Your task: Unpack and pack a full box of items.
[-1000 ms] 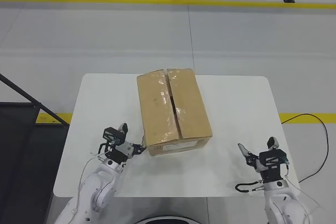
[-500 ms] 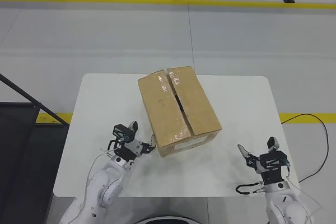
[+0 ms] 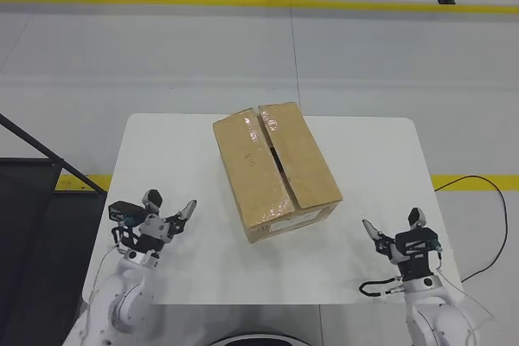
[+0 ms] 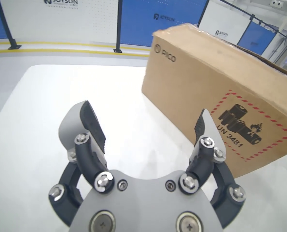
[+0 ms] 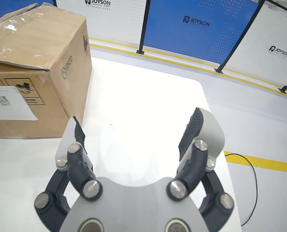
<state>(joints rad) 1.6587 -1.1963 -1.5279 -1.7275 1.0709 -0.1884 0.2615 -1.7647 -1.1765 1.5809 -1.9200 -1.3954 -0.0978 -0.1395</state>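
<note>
White table; closed cardboard box on it, flaps not taped together.

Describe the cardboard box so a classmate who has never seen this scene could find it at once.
Start at the white rounded-corner table. Near its middle, slightly askew, sits the brown cardboard box, top flaps separated by a narrow central gap. Unlike the black-and-silver left tool and right tool near the front edge, it is large and brown, with a white label on its near end.
</note>
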